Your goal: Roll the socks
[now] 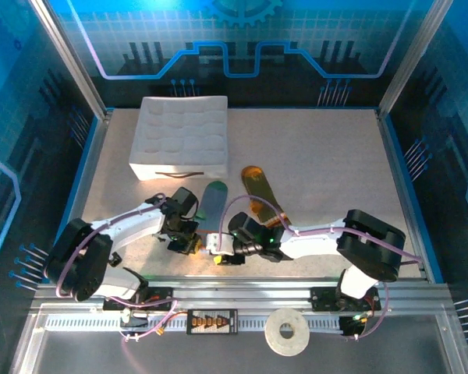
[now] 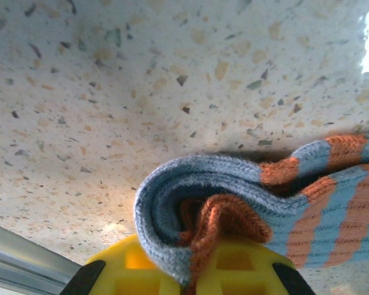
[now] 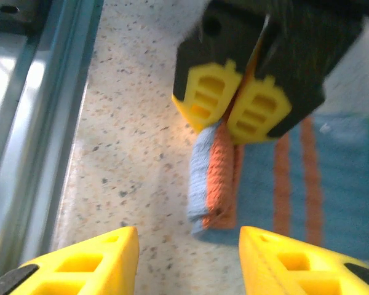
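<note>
The roll is just started on the grey-blue sock (image 1: 213, 204). It lies on the table (image 2: 172, 92) right in front of the white tray (image 1: 179, 136). Its green toe points at the tray, and its orange cuff is at the end far from the tray. The left gripper (image 2: 187, 270) is clenched on that cuff end. There the sock is curled over into a small fat roll, orange inside and blue outside, pinched between the yellow pads (image 3: 212, 98). The right gripper (image 3: 187, 239) waits close by, a bit farther from the tray, with its jaws apart and nothing in them.

The olive-green sock (image 1: 259, 191) lies flat beside the first one, farther from the tray, not rolled at all.

Next, I think, the roll has to be turned over again toward the tray so more of the flat part winds onto it. The free gripper may need to help hold it, because a loose roll can pop open.

The socks are soft and ribbed, with orange stripes. The table is hard and speckled like stone. The tray is white and bumpy with squares.
</note>
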`<action>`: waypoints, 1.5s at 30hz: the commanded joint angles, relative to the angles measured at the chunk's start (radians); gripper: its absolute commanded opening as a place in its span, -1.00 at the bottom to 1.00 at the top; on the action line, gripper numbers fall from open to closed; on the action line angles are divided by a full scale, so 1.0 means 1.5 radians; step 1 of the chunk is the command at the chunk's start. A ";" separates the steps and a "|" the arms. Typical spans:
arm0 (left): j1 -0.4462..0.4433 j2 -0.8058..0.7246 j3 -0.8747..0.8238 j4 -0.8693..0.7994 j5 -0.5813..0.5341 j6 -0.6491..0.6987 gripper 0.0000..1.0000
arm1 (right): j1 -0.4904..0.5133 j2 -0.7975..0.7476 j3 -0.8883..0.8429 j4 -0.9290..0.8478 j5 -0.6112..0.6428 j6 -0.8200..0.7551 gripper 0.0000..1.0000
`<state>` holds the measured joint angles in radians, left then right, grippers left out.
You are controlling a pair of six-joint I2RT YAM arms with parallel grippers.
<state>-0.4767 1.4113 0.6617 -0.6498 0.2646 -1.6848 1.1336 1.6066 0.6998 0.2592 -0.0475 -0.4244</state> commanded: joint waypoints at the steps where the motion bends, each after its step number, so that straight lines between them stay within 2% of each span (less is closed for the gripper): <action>1: 0.008 0.053 -0.015 -0.065 -0.027 0.023 -1.00 | 0.051 -0.009 -0.014 0.066 0.150 -0.149 -0.06; 8: 0.024 0.101 0.015 -0.069 -0.025 0.059 -1.00 | 0.103 0.063 0.018 0.087 0.218 -0.229 -0.17; 18: 0.024 0.136 0.046 -0.084 -0.024 0.090 -1.00 | 0.105 0.158 0.074 0.097 0.263 -0.244 -0.41; 24: 0.025 0.139 0.049 -0.083 -0.020 0.095 -1.00 | 0.103 0.176 0.094 0.039 0.261 -0.196 -0.78; 27: 0.027 0.127 0.059 -0.094 -0.025 0.104 -1.00 | 0.098 0.168 0.085 0.001 0.228 -0.144 -0.97; 29: 0.028 0.110 0.067 -0.102 -0.032 0.110 -0.98 | 0.083 0.156 0.079 -0.036 0.182 -0.092 -1.00; 36: 0.048 0.014 0.075 -0.120 -0.054 0.117 -0.29 | 0.026 0.158 0.070 -0.114 -0.013 0.058 -1.00; 41: 0.067 -0.051 0.061 -0.128 -0.064 0.119 -0.02 | 0.008 0.181 0.079 -0.143 -0.066 0.095 -1.00; 45: 0.072 -0.106 0.043 -0.123 -0.077 0.121 -0.01 | -0.016 0.194 0.094 -0.159 -0.102 0.126 -1.00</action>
<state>-0.3763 1.3102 0.7578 -0.8028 0.1852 -1.5116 1.1286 1.8225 0.8577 0.2279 -0.0872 -0.3237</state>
